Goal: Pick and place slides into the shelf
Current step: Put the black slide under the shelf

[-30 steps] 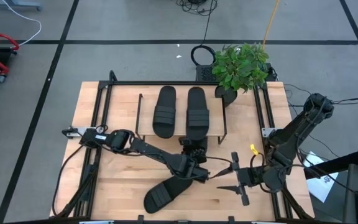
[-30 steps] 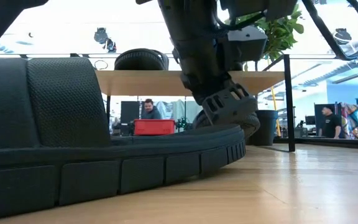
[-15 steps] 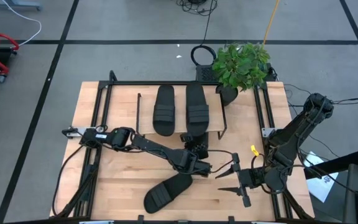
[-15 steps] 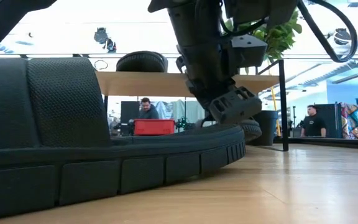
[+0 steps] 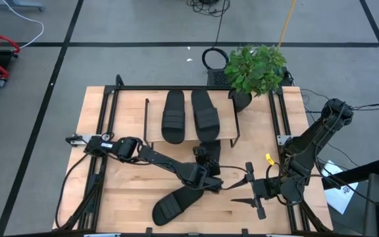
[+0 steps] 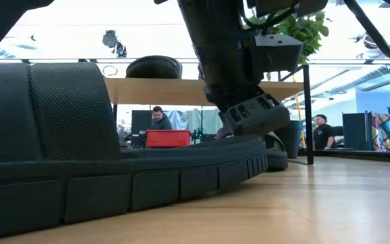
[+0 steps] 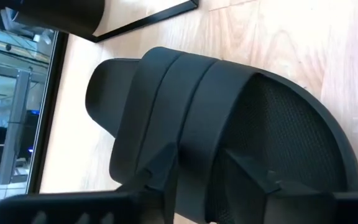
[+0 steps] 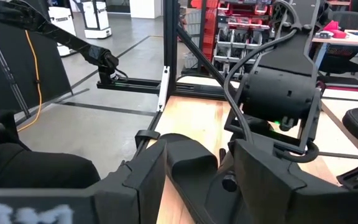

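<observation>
Two black slides (image 5: 174,117) (image 5: 204,116) lie on the plank top of the shelf (image 5: 153,130). A third slide (image 5: 207,156) (image 7: 185,106) lies flat on the table at the shelf's front edge, partly under it. My left gripper (image 5: 207,168) (image 7: 197,158) is over its strap with the fingers apart. A fourth slide (image 5: 175,205) (image 6: 80,156) rests on its sole near the table's front edge. To the right of that slide, my right gripper (image 5: 242,187) (image 8: 197,149) hovers open and has nothing in it. My left gripper comes at the third slide slanting down from the table's near left. One finger (image 7: 163,163) is over the ribbed top of the strap, the other (image 7: 247,169) at the strap's toe-side edge beside the footbed. Whether either finger touches the strap, I cannot tell.
A potted plant (image 5: 254,71) stands at the table's far right corner, close to the shelf's right leg (image 5: 237,135). Black frame rails (image 5: 104,118) run along the table's left and right sides. People show in the room beyond the table.
The third slide's raised end has come down onto the table at the shelf's front. The shelf has shifted a little toward the far edge, and the right slide on top has turned, its far end now toward the left. My left gripper has tipped slightly.
</observation>
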